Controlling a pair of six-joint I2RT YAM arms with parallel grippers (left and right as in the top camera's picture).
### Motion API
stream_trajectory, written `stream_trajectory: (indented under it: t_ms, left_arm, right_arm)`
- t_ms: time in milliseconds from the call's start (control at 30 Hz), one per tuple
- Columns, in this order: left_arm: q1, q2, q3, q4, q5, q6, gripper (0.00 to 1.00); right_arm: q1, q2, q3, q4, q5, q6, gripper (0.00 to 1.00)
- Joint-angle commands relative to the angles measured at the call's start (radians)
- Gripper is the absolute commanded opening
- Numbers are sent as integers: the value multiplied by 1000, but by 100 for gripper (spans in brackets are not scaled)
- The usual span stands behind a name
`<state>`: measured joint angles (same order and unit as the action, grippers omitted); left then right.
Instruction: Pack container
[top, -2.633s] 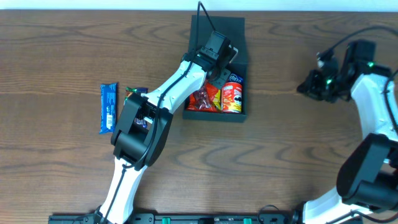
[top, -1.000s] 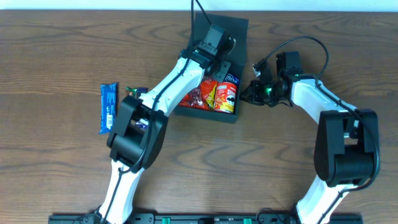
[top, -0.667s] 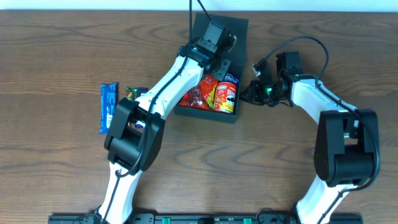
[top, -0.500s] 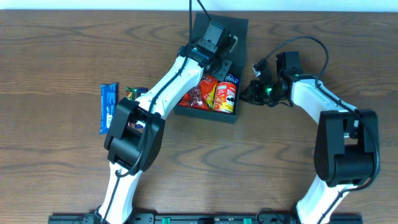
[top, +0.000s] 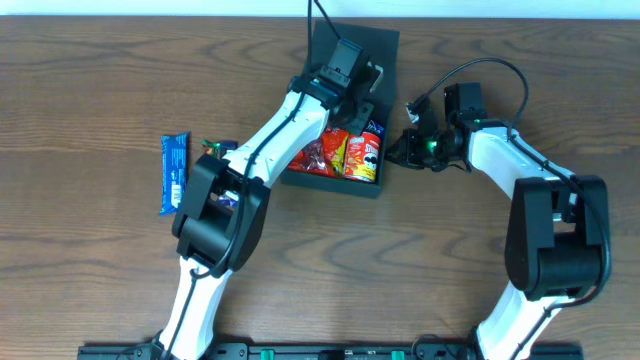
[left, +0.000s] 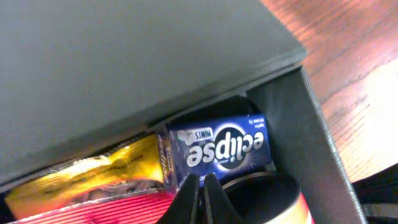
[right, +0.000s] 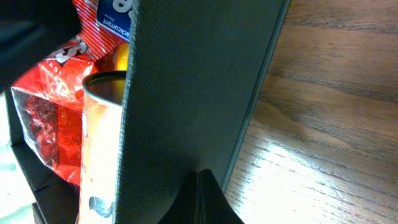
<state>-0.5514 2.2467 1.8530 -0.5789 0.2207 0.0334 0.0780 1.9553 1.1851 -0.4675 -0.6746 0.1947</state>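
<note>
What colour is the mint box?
The mint box is dark blue with white lettering; left wrist view.

The brown wooden desk (top: 90, 110) carries the dark container (top: 378, 52) near its far edge. Well to the left lies a blue snack bar (top: 174, 174), with a small packet (top: 215, 148) just beside it.

Dark brown wood-grain table (top: 90, 270) fills the view, a pale strip (top: 150, 6) along its far edge
</note>
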Motion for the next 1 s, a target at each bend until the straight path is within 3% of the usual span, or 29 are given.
stream_trajectory:
  t_ms: [0, 567, 967]
  left_arm:
    - [3, 25, -34, -3, 13, 7, 6]
    - [3, 76, -50, 11, 9, 4, 6]
    - [3, -82, 22, 31, -87, 35, 6]
  right_arm:
    - [13, 11, -2, 3, -36, 11, 1]
    - [12, 11, -2, 0, -36, 11, 1]
    - [12, 10, -2, 0, -36, 10, 1]
